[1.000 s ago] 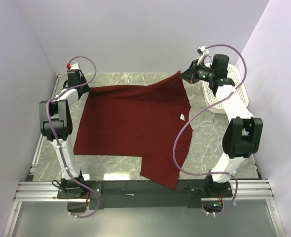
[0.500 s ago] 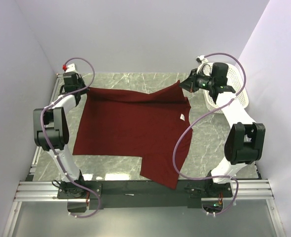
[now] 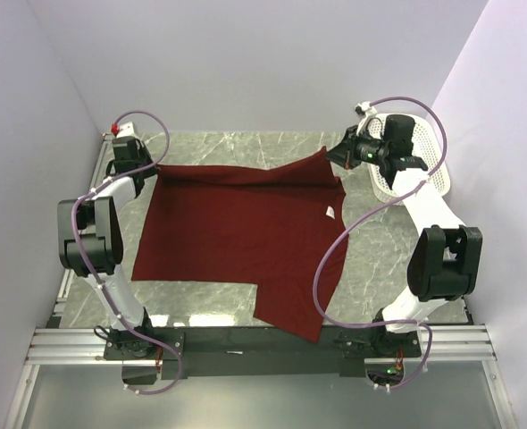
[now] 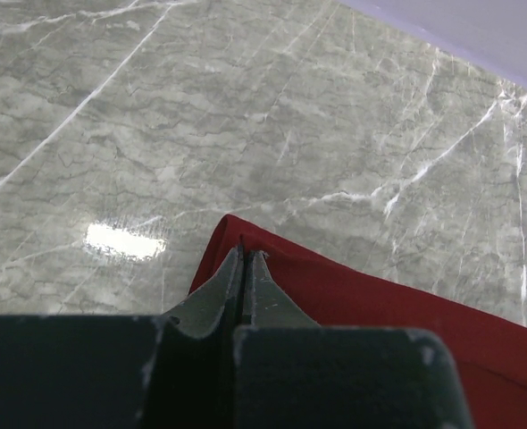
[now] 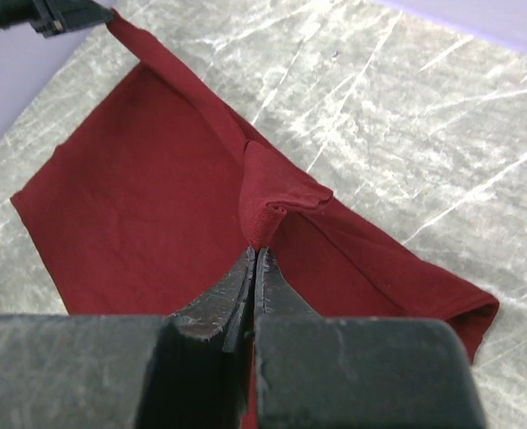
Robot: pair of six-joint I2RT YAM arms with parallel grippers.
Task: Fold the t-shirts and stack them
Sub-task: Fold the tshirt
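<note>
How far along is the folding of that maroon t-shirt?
Early. Done: the t-shirt lies spread open on the table, with its far side lifted and starting to fold over. In hand: the left arm's fingers pinch its far left corner, and the right arm's fingers pinch a bunched bit of its far right edge; both are shut on cloth. Left: every fold, then the stacking.

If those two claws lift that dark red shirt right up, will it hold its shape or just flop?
Probably flop: the t-shirt bunches into a soft fold at the right gripper, and its far edge dips between that and the left gripper. It looks light, since thin fingertip pinches hold its corners. Matte cloth, so likely not slippery.
</note>
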